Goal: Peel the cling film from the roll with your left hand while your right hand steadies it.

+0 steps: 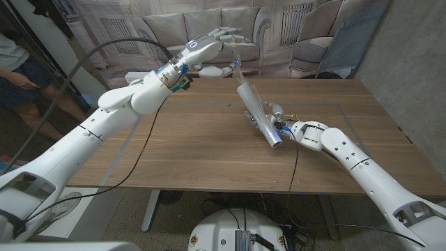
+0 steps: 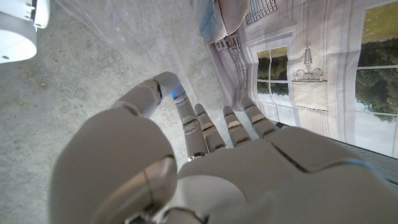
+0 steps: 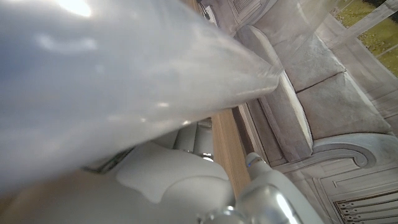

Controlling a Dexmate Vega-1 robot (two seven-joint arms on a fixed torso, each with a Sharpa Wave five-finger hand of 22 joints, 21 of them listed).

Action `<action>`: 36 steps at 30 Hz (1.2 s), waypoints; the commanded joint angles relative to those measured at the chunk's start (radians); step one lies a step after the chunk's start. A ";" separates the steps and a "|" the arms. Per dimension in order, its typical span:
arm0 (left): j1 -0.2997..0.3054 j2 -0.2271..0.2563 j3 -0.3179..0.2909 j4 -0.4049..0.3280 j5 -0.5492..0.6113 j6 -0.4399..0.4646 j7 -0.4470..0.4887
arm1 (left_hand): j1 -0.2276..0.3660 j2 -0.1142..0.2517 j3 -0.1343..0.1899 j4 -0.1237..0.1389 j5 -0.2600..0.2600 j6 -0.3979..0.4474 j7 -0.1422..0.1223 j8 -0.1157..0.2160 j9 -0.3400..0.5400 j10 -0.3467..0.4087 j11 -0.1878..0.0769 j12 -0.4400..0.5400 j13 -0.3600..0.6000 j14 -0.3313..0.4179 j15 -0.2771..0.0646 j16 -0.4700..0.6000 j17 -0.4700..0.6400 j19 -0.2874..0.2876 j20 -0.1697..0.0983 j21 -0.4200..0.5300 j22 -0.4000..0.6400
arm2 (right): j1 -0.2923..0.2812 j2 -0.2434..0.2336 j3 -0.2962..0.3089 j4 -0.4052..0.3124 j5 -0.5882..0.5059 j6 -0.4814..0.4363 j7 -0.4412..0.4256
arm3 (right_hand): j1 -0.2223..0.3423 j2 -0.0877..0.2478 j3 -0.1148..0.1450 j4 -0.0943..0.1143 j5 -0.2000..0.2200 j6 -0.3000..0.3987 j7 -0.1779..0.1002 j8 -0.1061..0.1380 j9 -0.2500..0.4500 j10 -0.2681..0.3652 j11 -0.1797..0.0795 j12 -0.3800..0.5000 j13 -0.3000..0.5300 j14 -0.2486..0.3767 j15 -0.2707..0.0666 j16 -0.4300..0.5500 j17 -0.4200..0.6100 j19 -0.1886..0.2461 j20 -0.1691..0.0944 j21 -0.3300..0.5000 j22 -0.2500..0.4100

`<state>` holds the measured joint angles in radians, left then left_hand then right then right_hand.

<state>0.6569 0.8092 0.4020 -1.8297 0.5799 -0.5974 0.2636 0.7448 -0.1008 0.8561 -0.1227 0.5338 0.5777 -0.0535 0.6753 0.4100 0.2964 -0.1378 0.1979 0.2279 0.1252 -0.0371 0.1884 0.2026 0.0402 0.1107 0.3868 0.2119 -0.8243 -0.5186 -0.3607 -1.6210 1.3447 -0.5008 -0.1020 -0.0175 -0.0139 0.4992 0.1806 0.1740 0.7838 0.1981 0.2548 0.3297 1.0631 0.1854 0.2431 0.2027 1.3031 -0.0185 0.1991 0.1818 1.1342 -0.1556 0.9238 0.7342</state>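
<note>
Roll (image 1: pixel 260 113) held tilted over counter (image 1: pixel 195 146), clasped by right hand (image 1: pixel 279 120). Film (image 1: pixel 240 66) at fingertips of opening left hand (image 1: pixel 209 47), raised beyond roll. Roll best kept steady, gripped firmly.

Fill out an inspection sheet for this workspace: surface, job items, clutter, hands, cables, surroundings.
Surface: wooden table, bare wood around the roll.
Job items: cling film roll held at an angle; a film sheet stretches up from it.
Clutter: nothing seen.
Hands: left hand raised, opening, film at its fingertips; right hand gripping the roll.
Cables: black cable draped over the left arm and table.
Surroundings: printed backdrop; a person at the edge.
</note>
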 commanded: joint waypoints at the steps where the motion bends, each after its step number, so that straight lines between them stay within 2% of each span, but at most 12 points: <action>1: 0.016 -0.005 -0.041 0.034 -0.031 -0.090 -0.011 | -0.050 0.008 0.029 0.002 -0.004 -0.256 0.027 -0.103 -0.025 -0.130 0.051 -0.013 0.007 -0.060 0.006 -0.003 0.004 -0.042 0.017 -0.003 0.003 | 0.008 0.013 -0.010 0.001 -0.008 0.001 -0.013 | 0.006 -0.006 -0.001 -0.001 0.003 0.002 0.007 0.000 0.000 0.007 0.003 -0.004 0.002 0.001 0.001 -0.004 0.002 0.064 -0.057 -0.001 0.004; 3: 0.023 -0.003 -0.054 0.021 0.012 -0.076 -0.002 | -0.071 0.015 0.043 0.001 -0.006 -0.394 0.048 -0.159 -0.036 -0.164 0.057 -0.006 0.008 -0.085 0.017 -0.002 0.004 -0.054 0.026 -0.004 0.002 | 0.008 0.013 -0.010 -0.001 -0.008 0.001 -0.015 | 0.006 -0.006 -0.001 -0.001 0.003 0.003 0.008 -0.001 0.000 0.007 0.004 -0.004 0.002 0.001 0.001 -0.004 0.002 0.064 -0.057 -0.001 0.004; 4: 0.013 0.000 -0.047 0.033 -0.008 -0.094 -0.017 | -0.090 0.020 0.055 -0.003 -0.010 -0.527 0.038 -0.223 -0.056 -0.224 0.062 -0.007 0.008 -0.105 0.024 -0.002 0.003 -0.061 0.029 -0.005 0.000 | 0.007 0.014 -0.010 -0.002 -0.009 0.003 -0.017 | 0.006 -0.006 -0.002 -0.001 0.003 0.003 0.008 -0.001 0.000 0.007 0.004 -0.004 0.002 0.001 0.001 -0.004 0.002 0.064 -0.057 -0.001 0.004; 6: 0.025 -0.002 -0.059 0.018 0.020 -0.077 -0.011 | -0.114 0.030 0.070 -0.006 -0.018 -0.707 0.019 -0.325 -0.091 -0.283 0.077 0.002 0.007 -0.153 0.045 -0.004 0.003 -0.088 0.039 -0.011 -0.001 | 0.006 0.015 -0.011 -0.004 -0.009 0.003 -0.019 | 0.006 -0.007 -0.003 -0.001 0.003 0.003 0.008 -0.001 0.000 0.006 0.003 -0.005 0.002 0.000 0.001 -0.004 0.002 0.065 -0.057 -0.001 0.004; 7: 0.018 -0.004 -0.056 0.030 0.021 -0.094 -0.005 | -0.124 0.035 0.075 -0.005 -0.024 -0.767 0.013 -0.363 -0.104 -0.317 0.088 0.001 0.006 -0.178 0.057 -0.006 0.003 -0.097 0.041 -0.013 0.000 | 0.006 0.016 -0.011 -0.004 -0.010 0.004 -0.019 | 0.006 -0.007 -0.003 -0.001 0.003 0.003 0.008 -0.001 0.000 0.006 0.004 -0.005 0.002 0.000 0.002 -0.004 0.002 0.065 -0.057 -0.001 0.004; 11: 0.009 -0.007 -0.054 0.046 0.005 -0.122 -0.009 | -0.159 0.029 0.073 -0.005 -0.055 -0.888 0.017 -0.440 -0.133 -0.417 0.117 -0.003 0.006 -0.249 0.084 -0.010 0.004 -0.148 0.051 -0.029 0.000 | 0.005 0.017 -0.011 -0.008 -0.010 0.005 -0.023 | 0.006 -0.007 -0.005 -0.001 0.003 0.004 0.008 -0.002 0.000 0.007 0.003 -0.005 0.002 0.001 0.001 -0.004 0.002 0.065 -0.057 -0.002 0.004; 14: 0.010 -0.019 -0.057 0.061 0.010 -0.137 0.011 | -0.167 0.027 0.070 -0.005 -0.063 -0.897 0.016 -0.448 -0.138 -0.437 0.128 -0.003 0.006 -0.266 0.089 -0.011 0.005 -0.164 0.058 -0.035 -0.001 | 0.004 0.017 -0.010 -0.011 -0.011 0.007 -0.026 | 0.006 -0.007 -0.006 -0.001 0.003 0.004 0.008 -0.002 0.000 0.006 0.004 -0.005 0.002 0.000 0.001 -0.004 0.002 0.065 -0.057 -0.002 0.004; 23: 0.035 -0.021 -0.075 0.051 0.006 -0.109 -0.004 | -0.174 0.030 0.072 -0.004 -0.068 -0.864 0.004 -0.439 -0.143 -0.436 0.130 0.007 0.006 -0.269 0.097 -0.005 0.006 -0.169 0.064 -0.036 0.000 | 0.005 0.017 -0.012 -0.016 -0.010 0.004 -0.036 | 0.006 -0.008 -0.009 -0.002 0.003 0.004 0.008 -0.005 0.000 0.006 0.004 -0.006 0.002 -0.004 0.003 -0.007 0.002 0.065 -0.056 -0.003 0.005; 25: 0.042 -0.030 -0.082 0.066 0.010 -0.124 0.028 | -0.175 0.032 0.073 -0.004 -0.069 -0.858 0.003 -0.438 -0.144 -0.436 0.130 0.008 0.007 -0.269 0.098 -0.004 0.006 -0.169 0.064 -0.036 0.000 | 0.005 0.019 -0.013 -0.019 -0.010 0.003 -0.042 | 0.006 -0.008 -0.010 -0.002 0.004 0.004 0.008 -0.005 0.000 0.006 0.005 -0.006 0.002 -0.005 0.004 -0.007 0.002 0.066 -0.056 -0.003 0.005; 27: 0.039 -0.011 -0.079 0.057 -0.014 -0.116 -0.016 | -0.177 0.034 0.074 -0.003 -0.070 -0.846 0.002 -0.435 -0.146 -0.430 0.129 0.013 0.007 -0.265 0.097 -0.001 0.007 -0.165 0.066 -0.034 0.000 | 0.005 0.019 -0.014 -0.023 -0.011 0.003 -0.050 | 0.006 -0.008 -0.011 -0.002 0.004 0.004 0.008 -0.005 0.000 0.006 0.006 -0.007 0.002 -0.007 0.003 -0.008 0.002 0.066 -0.057 -0.003 0.005; 29: 0.065 -0.010 -0.099 0.046 0.003 -0.107 0.009 | -0.178 0.035 0.074 -0.003 -0.071 -0.843 0.004 -0.434 -0.146 -0.430 0.129 0.014 0.007 -0.266 0.098 0.000 0.007 -0.164 0.067 -0.033 0.000 | 0.004 0.020 -0.017 -0.032 -0.014 0.003 -0.059 | 0.006 -0.009 -0.012 -0.002 0.004 0.004 0.008 -0.006 0.000 0.006 0.006 -0.007 0.002 -0.008 0.003 -0.008 0.002 0.067 -0.057 -0.002 0.005; 36: 0.070 0.000 -0.107 0.076 -0.021 -0.144 0.013 | -0.181 0.039 0.077 -0.003 -0.072 -0.825 0.005 -0.430 -0.149 -0.428 0.131 0.018 0.007 -0.264 0.098 0.002 0.007 -0.164 0.071 -0.032 0.000 | 0.001 0.032 -0.028 -0.051 -0.014 0.003 -0.089 | 0.006 -0.010 -0.015 -0.002 0.004 0.003 0.008 -0.007 0.000 0.006 0.007 -0.007 0.003 -0.006 0.008 -0.008 0.002 0.068 -0.057 -0.003 0.005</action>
<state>0.7060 0.7958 0.3161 -1.7735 0.5806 -0.7162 0.2702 0.5692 -0.0666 0.9262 -0.1240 0.4644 -0.1719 -0.0445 0.2375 0.2598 -0.1314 -0.0088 0.2078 0.2302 -0.1363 0.0537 0.1840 0.2073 -0.1240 0.1699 0.3509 0.2092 -0.8199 -0.4984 -0.3764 -1.6482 1.3326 -0.4959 -0.1544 -0.0135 -0.0179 0.4882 0.1808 0.1740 0.7839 0.1981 0.2487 0.3298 1.0634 0.1851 0.2352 0.2025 1.3000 -0.0153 0.1921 0.1819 1.1344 -0.1556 0.9238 0.7341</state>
